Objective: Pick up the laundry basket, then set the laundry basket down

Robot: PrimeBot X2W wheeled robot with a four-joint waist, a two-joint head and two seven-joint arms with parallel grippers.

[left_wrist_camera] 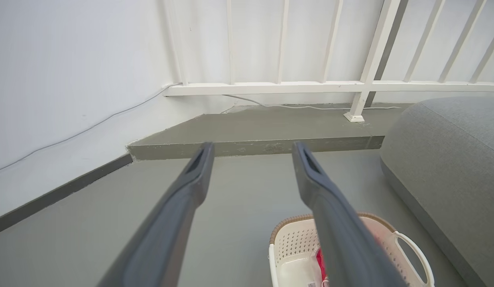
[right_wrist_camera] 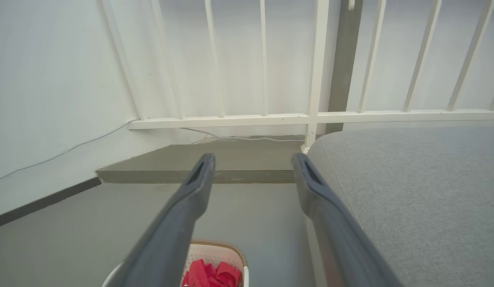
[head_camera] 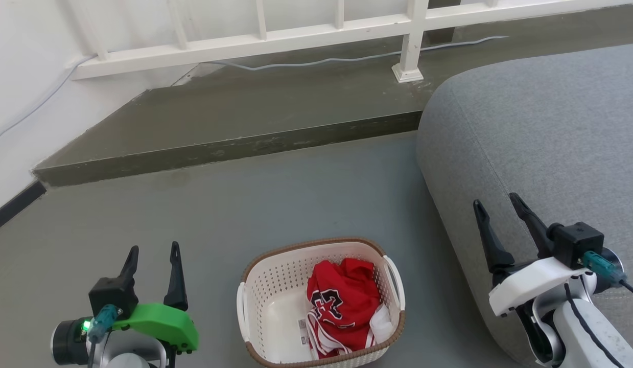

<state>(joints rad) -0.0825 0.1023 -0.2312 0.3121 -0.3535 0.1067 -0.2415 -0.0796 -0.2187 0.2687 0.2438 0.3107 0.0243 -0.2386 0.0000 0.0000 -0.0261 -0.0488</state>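
Observation:
The laundry basket stands on the grey floor at the bottom centre of the head view, cream-white with perforated walls, a brown rim and white loop handles, and a red garment lies inside it. My left gripper hovers to its left, open and empty. Over the edge of the grey cushion to the basket's right, my right gripper is open and empty too. The left wrist view catches the basket at its lower right, beside my left gripper. Its rim peeks below my right gripper.
A large grey upholstered cushion fills the right side, close to the basket. A raised concrete step crosses ahead, with a white railing and a cable behind it. A white wall stands at the left.

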